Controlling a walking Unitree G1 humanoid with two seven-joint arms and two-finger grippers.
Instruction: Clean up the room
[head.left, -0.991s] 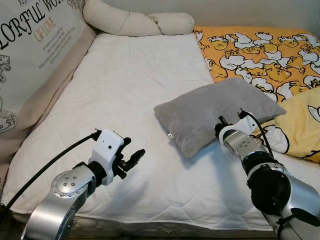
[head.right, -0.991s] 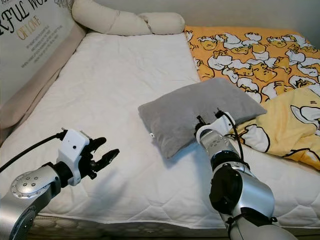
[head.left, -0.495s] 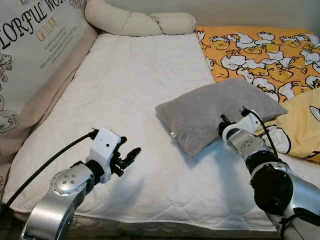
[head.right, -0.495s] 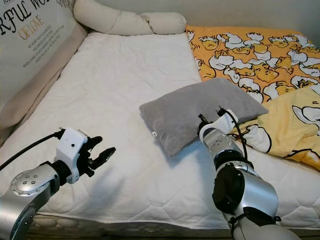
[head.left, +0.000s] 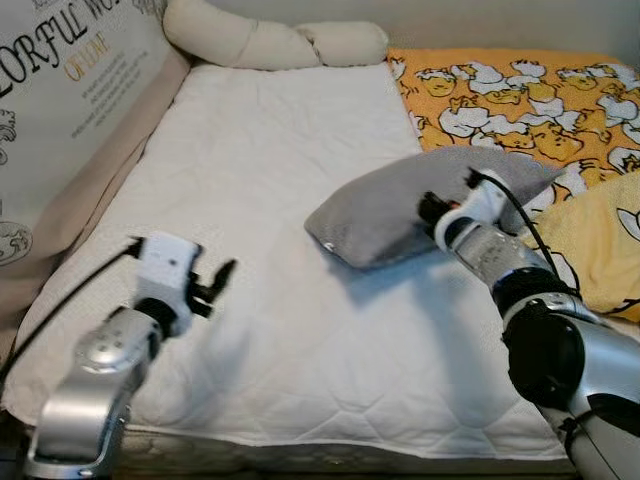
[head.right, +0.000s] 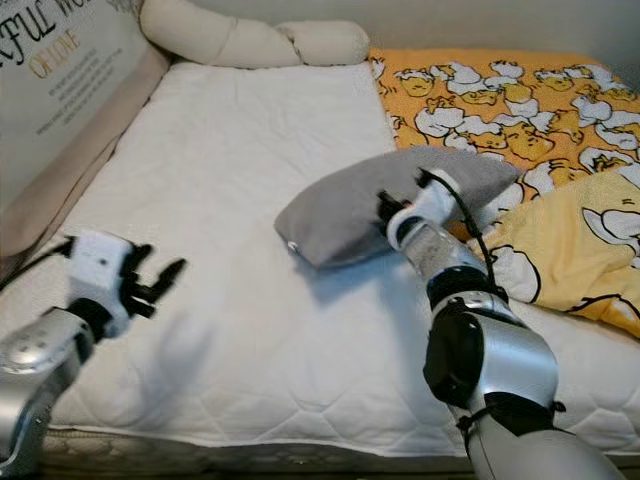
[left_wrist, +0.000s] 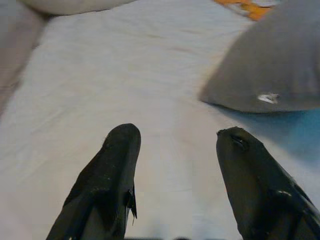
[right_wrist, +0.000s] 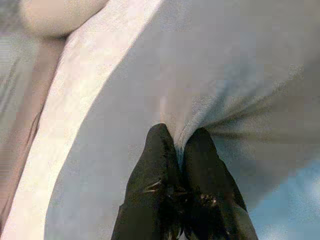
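Observation:
A grey pillow (head.left: 400, 205) hangs lifted off the white mattress (head.left: 270, 180), its near edge raised and casting a shadow. My right gripper (head.left: 428, 208) is shut on the pillow's fabric; in the right wrist view the two black fingers (right_wrist: 165, 165) pinch a fold of grey cloth (right_wrist: 235, 100). My left gripper (head.left: 222, 272) hovers open over the mattress at the near left, well apart from the pillow. In the left wrist view its fingers (left_wrist: 117, 165) stand spread, with the pillow (left_wrist: 280, 70) ahead of them.
A yellow duck-print blanket (head.left: 520, 95) covers the bed's right side, bunched up near my right arm. A long cream bolster (head.left: 270, 42) lies along the head end. A printed cushion panel (head.left: 60, 90) lines the left side. The mattress's front edge (head.left: 300, 445) is close.
My right gripper has lifted the pillow and carried it up and away from the front edge. My left arm has swung to the left and back, its gripper still open.

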